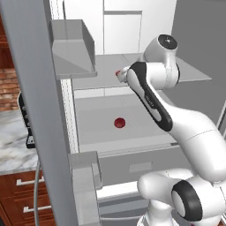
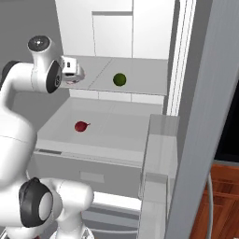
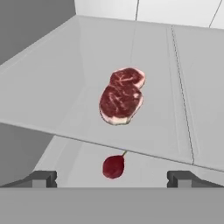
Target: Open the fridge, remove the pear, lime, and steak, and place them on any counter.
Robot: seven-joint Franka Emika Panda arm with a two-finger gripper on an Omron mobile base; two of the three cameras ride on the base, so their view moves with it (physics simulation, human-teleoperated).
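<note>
I am reaching my white arm into the open fridge (image 2: 154,37), and my tool (image 3: 112,177) is hovering with its fingers spread wide, gripping nothing. The steak (image 3: 121,96) is lying flat on the upper shelf (image 3: 65,87) just ahead of my tool. The lime (image 2: 120,79) is sitting farther right on that shelf. The pear (image 1: 119,122) is resting on the shelf below.
</note>
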